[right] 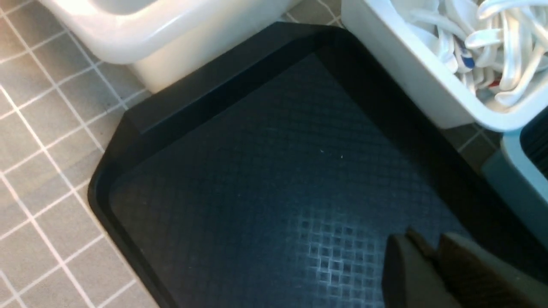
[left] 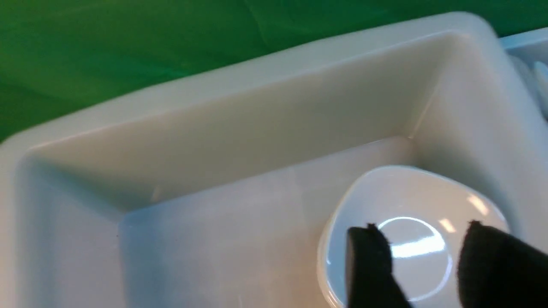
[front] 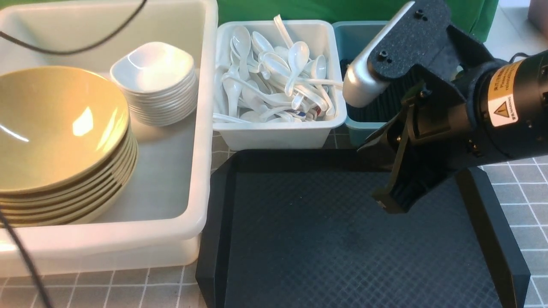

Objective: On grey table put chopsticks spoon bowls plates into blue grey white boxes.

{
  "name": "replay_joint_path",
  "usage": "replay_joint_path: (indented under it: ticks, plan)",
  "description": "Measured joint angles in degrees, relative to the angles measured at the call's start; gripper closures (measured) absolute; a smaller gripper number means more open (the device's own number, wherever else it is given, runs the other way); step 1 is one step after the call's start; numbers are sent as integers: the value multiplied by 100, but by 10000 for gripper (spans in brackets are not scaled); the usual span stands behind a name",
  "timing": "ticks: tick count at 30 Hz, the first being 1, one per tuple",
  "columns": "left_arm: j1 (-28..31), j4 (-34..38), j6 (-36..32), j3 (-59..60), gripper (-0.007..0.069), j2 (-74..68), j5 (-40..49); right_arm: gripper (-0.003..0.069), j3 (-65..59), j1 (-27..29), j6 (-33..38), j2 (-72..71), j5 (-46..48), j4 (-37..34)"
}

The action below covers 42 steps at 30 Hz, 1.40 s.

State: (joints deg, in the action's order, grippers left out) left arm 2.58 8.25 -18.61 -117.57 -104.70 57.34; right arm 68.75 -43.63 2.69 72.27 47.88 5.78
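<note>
You have a green cloth backdrop point(front: 325, 10) across the far side — creased, evenly lit — and a pale strip point(front: 513, 17) shows past its right end.

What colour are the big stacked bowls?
The bowls are glossy olive-yellow, best seen in the front view.

Not much here besides the main stuff tbh. The biggest thing is a black tray point(front: 325, 239) lying flat in the near middle of the front view, with a raised rim, clipped corners and a diamond-textured floor. The right wrist view catches one clipped corner of it, plus a pale bluish glare on the texture. Along the far side hangs a green cloth point(front: 308, 9), a bit wrinkled in the left wrist view. A thin black cable point(front: 64, 53) droops in an arc across the upper left, and a second black cable point(front: 23, 259) runs down the lower left edge. The top right corner has a dark brownish thing point(front: 538, 13), too cropped to identify.
</note>
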Motion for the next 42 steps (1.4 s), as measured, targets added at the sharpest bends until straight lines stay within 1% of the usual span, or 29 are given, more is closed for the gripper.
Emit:
replay_joint_path:
  ticks: [1,3,5,7,9,11,12,15,17,18,20,24,25,26,29,31,35,38,42]
  plan:
    - [-87,-28,-30,0,546,190,166,529,0,0,-11,-53,0,0]
    - [-297,-103,-58,11,606,604,518,529,0,0,-24,-216,3,0]
    - [-413,-135,-64,54,619,829,673,529,0,0,-24,-318,3,0]
    - [-669,-169,-51,361,632,1417,899,528,0,0,-32,-601,3,0]
    - [-750,-169,5,668,634,1786,932,526,0,0,-32,-785,3,0]
    - [-787,-169,233,1459,634,2491,848,527,0,0,-34,-1110,26,0]
    - [-787,-169,274,1603,634,2602,792,527,0,0,-34,-1193,25,0]
    - [-787,-173,520,2876,634,3541,351,524,-23,0,-45,-1602,-26,6]
    - [-787,-121,601,3948,634,4187,-26,524,-197,0,-52,-1889,-244,18]
    - [-787,-108,599,4028,634,4242,-85,524,-237,0,-52,-1937,-282,16]
    - [-787,-62,648,4865,634,4836,-320,524,-512,0,-118,-2209,-493,23]
    - [-787,-57,809,6149,634,5970,-549,524,-1123,0,-269,-2692,-864,23]
    - [-787,-57,814,6206,634,6031,-566,524,-1156,0,-269,-2716,-895,23]
    - [-787,-62,875,6743,634,6656,-593,524,-1416,0,-332,-2936,-1035,23]
    - [-787,-69,895,7223,634,7341,-604,524,-1682,0,-346,-3124,-1174,23]
    - [-787,-121,908,7752,634,8243,-636,524,-1998,7,-189,-3408,-1502,2]
    - [-787,-224,908,8312,634,9258,-681,524,-2219,7,-81,-3668,-1872,-11]
    - [-787,-379,940,8637,634,9918,-791,519,-2271,7,-23,-3751,-2157,-11]
    - [-787,-429,952,8838,634,10404,-869,515,-2293,7,-10,-3751,-2213,-13]
